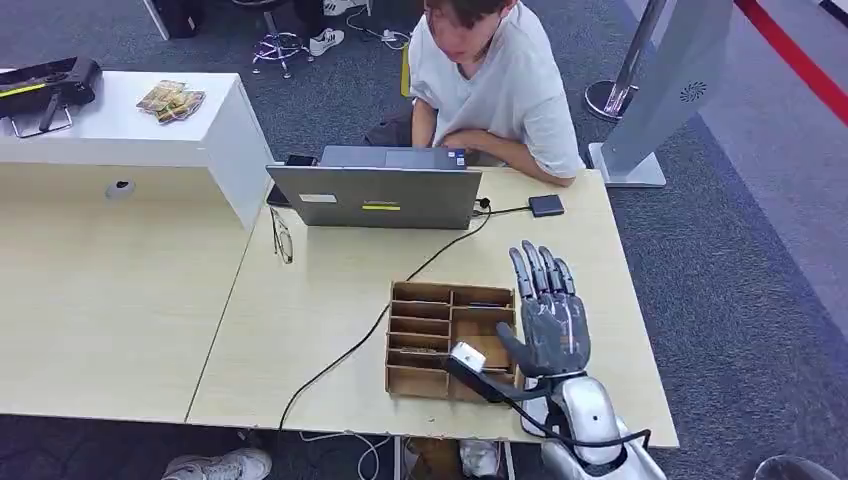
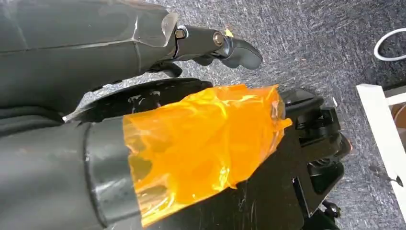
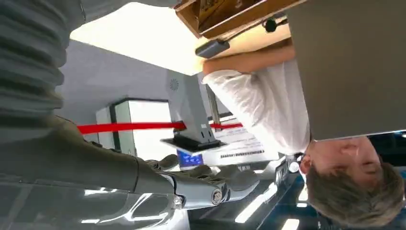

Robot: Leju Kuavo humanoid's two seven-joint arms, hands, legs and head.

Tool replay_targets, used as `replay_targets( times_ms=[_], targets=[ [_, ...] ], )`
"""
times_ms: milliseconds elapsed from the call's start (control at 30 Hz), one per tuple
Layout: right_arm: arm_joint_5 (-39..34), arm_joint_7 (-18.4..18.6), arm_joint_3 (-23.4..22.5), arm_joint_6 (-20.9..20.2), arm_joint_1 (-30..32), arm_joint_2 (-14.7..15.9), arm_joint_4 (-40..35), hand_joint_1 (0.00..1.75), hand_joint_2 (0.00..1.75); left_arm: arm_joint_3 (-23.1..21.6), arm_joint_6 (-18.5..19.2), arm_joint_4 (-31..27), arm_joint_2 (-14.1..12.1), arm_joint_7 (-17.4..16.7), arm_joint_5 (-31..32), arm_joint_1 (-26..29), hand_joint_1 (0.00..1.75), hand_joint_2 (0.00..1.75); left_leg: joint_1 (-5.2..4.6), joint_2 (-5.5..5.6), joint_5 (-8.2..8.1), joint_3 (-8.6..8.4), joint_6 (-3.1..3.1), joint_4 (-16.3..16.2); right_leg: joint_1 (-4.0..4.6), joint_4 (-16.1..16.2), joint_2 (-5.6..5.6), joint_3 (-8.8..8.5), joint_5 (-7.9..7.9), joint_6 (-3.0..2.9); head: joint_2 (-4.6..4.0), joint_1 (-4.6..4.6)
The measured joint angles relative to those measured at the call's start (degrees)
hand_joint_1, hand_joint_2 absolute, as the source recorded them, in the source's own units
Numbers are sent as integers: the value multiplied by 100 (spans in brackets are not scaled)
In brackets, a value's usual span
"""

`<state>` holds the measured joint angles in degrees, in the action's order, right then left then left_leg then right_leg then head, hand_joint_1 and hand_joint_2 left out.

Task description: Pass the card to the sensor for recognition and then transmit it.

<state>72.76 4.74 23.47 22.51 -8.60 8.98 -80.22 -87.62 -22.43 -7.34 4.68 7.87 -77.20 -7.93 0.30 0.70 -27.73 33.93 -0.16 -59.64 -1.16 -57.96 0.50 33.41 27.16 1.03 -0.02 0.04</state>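
One laptop (image 1: pixel 375 195), one cardboard organizer (image 1: pixel 450 340), one person (image 1: pixel 495 80), one pair of glasses (image 1: pixel 281 236).

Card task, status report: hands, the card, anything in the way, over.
Right hand open, raised over the wooden organizer. Left hand hangs by the floor, state unclear. Card not identifiable. Black cable crosses the table beside the organizer.

the right hand (image 1: pixel 548 310) is raised flat over the table (image 1: pixel 330 280), fingers spread and holding nothing, just beside a cardboard divider box (image 1: pixel 448 338). a person (image 1: pixel 500 85) sits behind an open laptop (image 1: pixel 375 190); a small dark device (image 1: pixel 546 205), perhaps the sensor, lies near.
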Motion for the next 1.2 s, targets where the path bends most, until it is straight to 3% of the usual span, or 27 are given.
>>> replay_targets(
  times_ms=[200, 567, 633, 767, 800, 900, 1000, 1067, 1100, 1200],
  targets=[
    [-568, -231, 76, -262, -39, 42, -85, 0, 175, 0, -26, 0, 0, 7, -15, 3, 0, 0, 0, 0, 0, 0, 0, 0, 0, 0, 0, 0, 0, 0, 0, -2],
    [-714, -249, 157, -345, -111, 85, -83, 3, 175, 0, -42, 0, 0, 11, -46, 4, 0, 0, 0, 1, 0, 1, 0, 0, 0, 0, -1, 0, 0, 0, 0, 0],
    [-719, -249, 170, -345, -112, 87, -83, 16, 175, 0, -42, 0, 0, 11, -46, 4, 0, 0, 0, 1, 0, 1, 0, 0, 0, 0, -1, 0, 0, 0, 0, 0],
    [-725, -249, 197, -347, -129, 87, -74, 19, 175, 0, -42, 0, 0, 11, -55, 6, 0, 0, 0, 0, 0, 1, 0, 0, 0, 0, -1, 0, 0, 0, 0, 0],
    [-725, -249, 203, -347, -134, 90, -72, 42, 175, 0, -42, 0, 0, 11, -57, 6, 0, 0, 0, 0, 0, 1, 0, 0, 0, 0, 0, 0, 0, 0, 0, 0],
    [-727, -249, 219, -347, -141, 90, -61, 38, 175, 0, -42, 0, 0, 13, -61, 7, 0, 0, 0, 1, 0, 1, 0, 0, 0, 0, -1, 0, 0, 0, 0, 0],
    [-725, -249, 227, -347, -142, 90, -57, 47, 175, 0, -39, 0, 0, 13, -63, 7, 0, 0, 0, 1, 0, 1, 0, 0, 0, 0, -1, 0, 0, 0, 0, 0],
    [-725, -249, 232, -356, -146, 90, -39, 42, 175, 0, -39, 0, 0, 13, -70, 7, 0, 0, 0, 1, 0, 1, 0, 0, 0, 0, -1, 0, 0, 0, 0, 0],
    [-725, -249, 234, -356, -146, 90, -30, 30, 175, 0, -39, 0, 0, 15, -72, 7, 0, 0, 0, 1, 0, 1, 0, 0, 0, 0, -1, 0, 0, 0, 0, 0],
    [-727, -249, 243, -363, -155, 90, -4, 28, 175, 0, -39, 0, 0, 22, -79, 8, 0, 0, 0, 1, 0, 1, 0, 0, 0, 0, -1, 0, 0, 0, 0, 0]
  ],
)
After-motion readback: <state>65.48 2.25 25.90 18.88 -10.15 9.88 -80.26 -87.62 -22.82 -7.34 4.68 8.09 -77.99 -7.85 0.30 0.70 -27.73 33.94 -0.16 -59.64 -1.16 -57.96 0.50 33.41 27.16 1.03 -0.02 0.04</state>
